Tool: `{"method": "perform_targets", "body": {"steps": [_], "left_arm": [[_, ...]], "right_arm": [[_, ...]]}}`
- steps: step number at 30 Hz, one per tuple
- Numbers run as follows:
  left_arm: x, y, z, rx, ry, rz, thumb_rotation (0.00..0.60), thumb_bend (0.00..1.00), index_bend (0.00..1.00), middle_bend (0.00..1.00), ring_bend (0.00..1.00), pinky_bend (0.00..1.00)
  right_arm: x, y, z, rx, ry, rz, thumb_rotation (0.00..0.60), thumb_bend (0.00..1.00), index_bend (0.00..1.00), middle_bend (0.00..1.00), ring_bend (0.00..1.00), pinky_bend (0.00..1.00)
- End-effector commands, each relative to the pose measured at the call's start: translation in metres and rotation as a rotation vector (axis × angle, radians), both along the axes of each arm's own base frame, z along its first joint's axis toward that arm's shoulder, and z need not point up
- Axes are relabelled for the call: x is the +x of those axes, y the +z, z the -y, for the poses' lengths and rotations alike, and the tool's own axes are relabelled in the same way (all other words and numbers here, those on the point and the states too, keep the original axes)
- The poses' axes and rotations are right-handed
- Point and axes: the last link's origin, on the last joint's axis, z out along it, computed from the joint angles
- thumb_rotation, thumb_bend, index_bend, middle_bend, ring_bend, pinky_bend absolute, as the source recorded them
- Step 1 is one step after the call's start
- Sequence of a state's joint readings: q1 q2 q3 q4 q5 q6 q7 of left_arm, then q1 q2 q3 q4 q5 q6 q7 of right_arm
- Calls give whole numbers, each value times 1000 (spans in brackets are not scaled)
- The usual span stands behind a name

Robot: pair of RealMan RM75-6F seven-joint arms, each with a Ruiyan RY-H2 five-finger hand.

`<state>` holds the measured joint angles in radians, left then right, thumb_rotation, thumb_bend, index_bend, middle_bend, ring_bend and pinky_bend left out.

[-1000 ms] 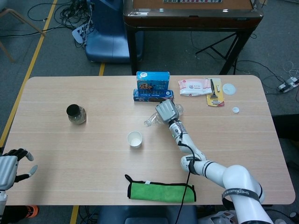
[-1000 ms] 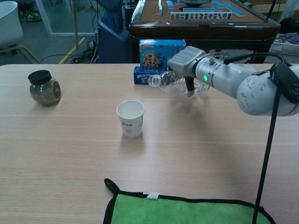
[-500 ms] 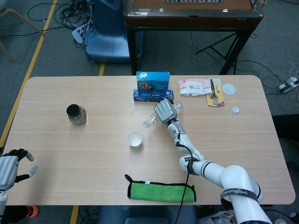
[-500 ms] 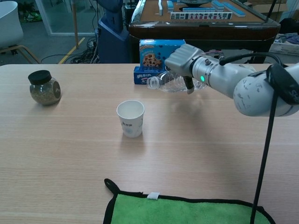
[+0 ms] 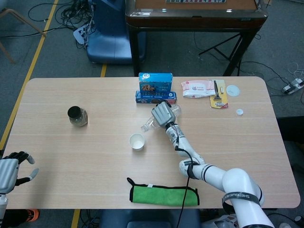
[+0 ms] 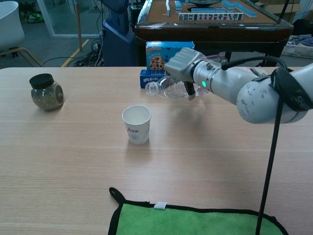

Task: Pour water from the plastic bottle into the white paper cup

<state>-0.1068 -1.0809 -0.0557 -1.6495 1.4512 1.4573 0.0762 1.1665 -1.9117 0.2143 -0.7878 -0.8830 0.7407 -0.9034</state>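
My right hand grips a clear plastic bottle, uncapped and lying nearly level in the air with its mouth pointing left. The mouth hangs above and to the right of the white paper cup, which stands upright near the table's middle. No water shows between the two. My left hand hovers at the table's near left corner, holding nothing, with its fingers curled; only the head view shows it.
A blue cookie box stands just behind the bottle. A dark-lidded jar sits at the left. A green cloth lies at the near edge. A wipes pack, a card and a small cap lie at the back right.
My right hand has carried the bottle leftward, bringing its mouth closer to the cup. The cup and my left hand have stayed where they were.
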Motion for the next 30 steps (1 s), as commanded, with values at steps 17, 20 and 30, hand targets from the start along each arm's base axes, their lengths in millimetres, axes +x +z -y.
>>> {"method": "perform_targets", "body": {"steps": [17, 20, 30], "left_arm": [[1, 0, 0, 0, -3, 1, 600, 197, 554, 465, 407, 539], [1, 0, 0, -1, -2, 0, 600, 197, 554, 465, 407, 539], [0, -1, -1, -2, -3, -5, 600, 197, 554, 465, 407, 538]], "right_arm": [[17, -4, -7, -28, 99, -108, 600, 143, 596, 605, 497, 498], [17, -3, -8, -33, 105, -116, 600, 143, 596, 605, 497, 498], [17, -5, -9, -52, 140, -171, 600, 143, 596, 605, 497, 501]]}}
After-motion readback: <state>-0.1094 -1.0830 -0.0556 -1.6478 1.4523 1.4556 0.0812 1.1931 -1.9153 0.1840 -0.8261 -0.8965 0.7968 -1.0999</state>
